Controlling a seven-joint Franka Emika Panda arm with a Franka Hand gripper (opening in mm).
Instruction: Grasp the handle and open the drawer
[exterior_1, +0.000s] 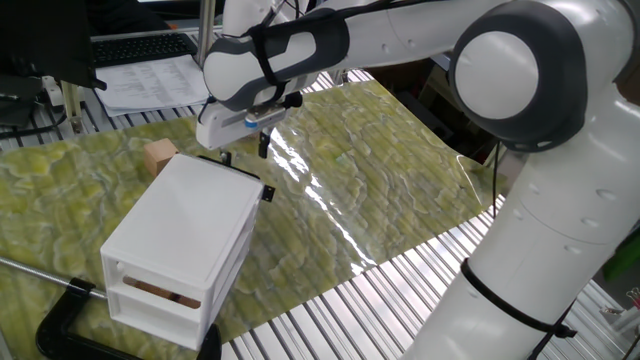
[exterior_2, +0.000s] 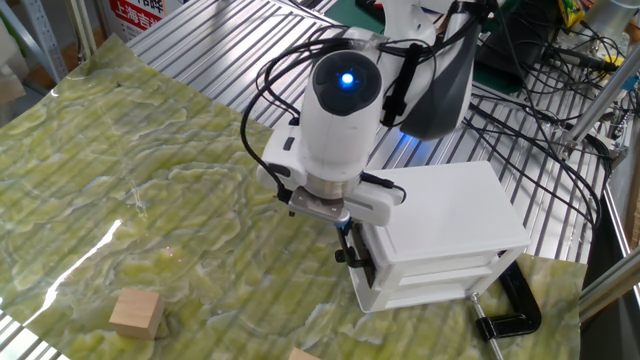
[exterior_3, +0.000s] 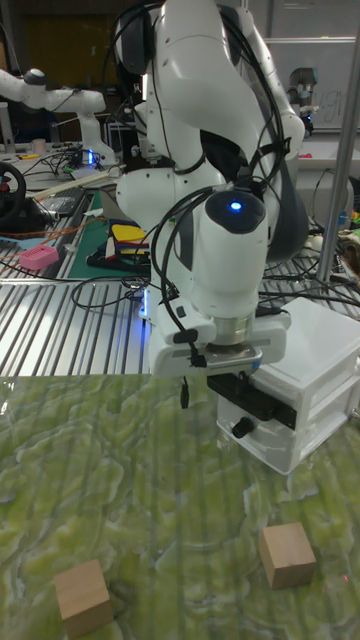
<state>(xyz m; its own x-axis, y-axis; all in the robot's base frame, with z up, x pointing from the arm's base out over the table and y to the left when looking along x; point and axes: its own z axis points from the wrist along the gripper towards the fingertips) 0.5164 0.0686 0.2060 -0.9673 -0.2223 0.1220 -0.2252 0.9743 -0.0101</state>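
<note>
A white two-drawer cabinet (exterior_1: 185, 225) stands on the green mat. My gripper (exterior_1: 243, 154) is at its far end, level with the top drawer (exterior_2: 360, 243). The black fingers (exterior_3: 236, 386) are open at that drawer's handle, which they hide. The top drawer sits slightly out of the cabinet. At the cabinet's near end in one fixed view, an open slot shows something brown inside. The lower drawer's black knob (exterior_3: 240, 428) is free just below the fingers.
Tan wooden cubes lie on the mat: two in front of the cabinet. A black clamp (exterior_2: 510, 310) holds the cabinet's rear to the table. Bare metal slats (exterior_1: 380, 300) border the mat.
</note>
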